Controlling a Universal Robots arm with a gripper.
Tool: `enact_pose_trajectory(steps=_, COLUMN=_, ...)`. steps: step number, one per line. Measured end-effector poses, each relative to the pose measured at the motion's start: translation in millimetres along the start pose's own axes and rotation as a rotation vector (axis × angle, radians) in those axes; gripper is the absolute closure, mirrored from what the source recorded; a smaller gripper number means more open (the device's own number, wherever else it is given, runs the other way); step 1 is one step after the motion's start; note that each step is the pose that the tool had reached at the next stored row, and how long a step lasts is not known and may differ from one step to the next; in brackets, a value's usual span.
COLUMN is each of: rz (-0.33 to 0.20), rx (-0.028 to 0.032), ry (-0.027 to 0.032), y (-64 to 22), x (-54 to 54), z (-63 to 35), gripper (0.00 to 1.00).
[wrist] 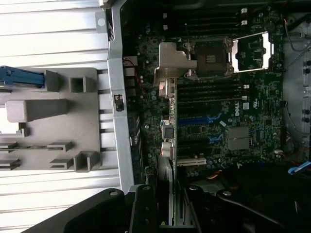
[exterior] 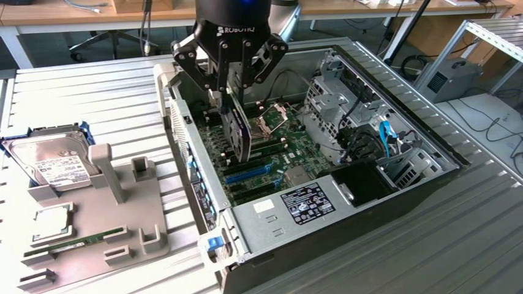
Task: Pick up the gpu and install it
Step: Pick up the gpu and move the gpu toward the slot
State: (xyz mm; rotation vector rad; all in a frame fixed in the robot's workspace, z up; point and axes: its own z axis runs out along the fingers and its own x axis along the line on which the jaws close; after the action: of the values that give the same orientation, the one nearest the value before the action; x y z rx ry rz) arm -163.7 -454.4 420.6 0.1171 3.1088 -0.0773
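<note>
Jaws clenched on the gpu (exterior: 239,131), card held on edge inside the open case (exterior: 384,208). Its lower edge was well above the motherboard's blue slots (exterior: 249,173); not touching.

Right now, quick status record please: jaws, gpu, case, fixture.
jaws: closed on the gpu, gripping its upper end
gpu pose: on edge, roughly upright, over the motherboard inside the open case
seating: lower edge well above the blue slots; not seated
fixture: to the exterior view's left of the case, holds the hard drive and the memory stick
</note>
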Motion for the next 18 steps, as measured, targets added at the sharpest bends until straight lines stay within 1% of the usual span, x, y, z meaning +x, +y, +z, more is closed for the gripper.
enact_pose_trajectory(steps=18, rz=0.000, rx=0.0061, ry=-0.0004, y=0.7, x=-8.6, z=0.3, gripper=0.74)
